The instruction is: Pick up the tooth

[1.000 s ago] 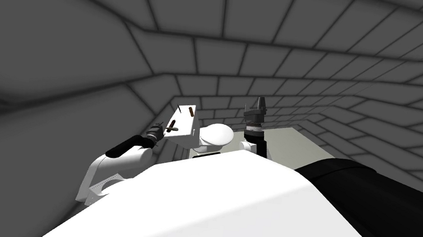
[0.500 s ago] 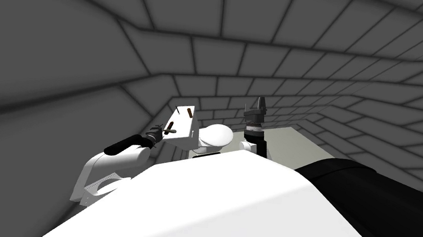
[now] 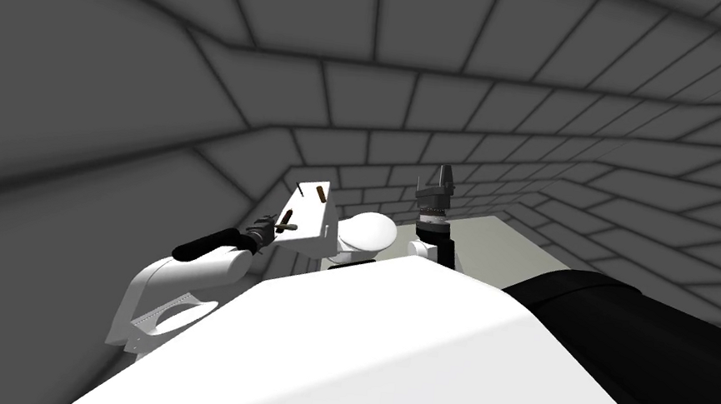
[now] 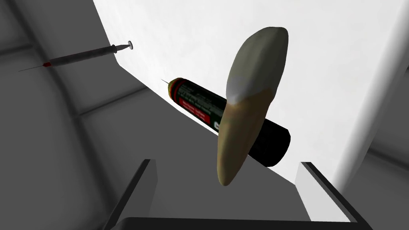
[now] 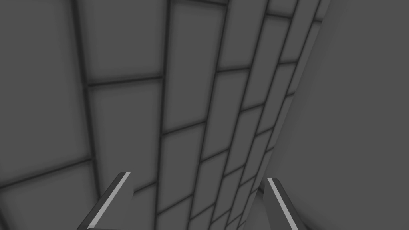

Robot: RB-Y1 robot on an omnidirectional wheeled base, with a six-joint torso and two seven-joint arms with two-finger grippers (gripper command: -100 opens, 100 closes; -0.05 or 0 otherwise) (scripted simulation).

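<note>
Left tool [image 4: 225, 161] is in position and it is wide, both blade fingers [image 4: 137, 191] spread with nothing between them but air and the tip of the target. And there is the target: the long tooth [image 4: 247, 108], grey-green at the crown and tan down the root, dead ahead of the left tool at the near edge of the white flat top [image 4: 319, 60] of the box-shaped unit. Its long axis runs almost straight away from the tool, tilted a little, root tip pointing back into the gap between the 2 fingers and crown out over the white top. It crosses over a black cylinder with a red label [image 4: 199, 106] that lies slantwise along that same edge, so the 2 look to be touching or very nearly so. Further along the edge, well apart, a thin grey syringe [image 4: 80, 56] pokes out past the top. From the head view the left tool [image 3: 266, 226] sits right at the left edge of the white top [image 3: 308, 207], while the right tool [image 3: 442, 185] stands raised, well apart on the far side, its fingers [image 5: 116, 199] also spread and empty. So the left arm is plainly the nearer one. My read: a short advance along the tooth's axis would bring the fingers beside the root, then close, with the black cylinder underneath the thing to avoid nipping.
</note>
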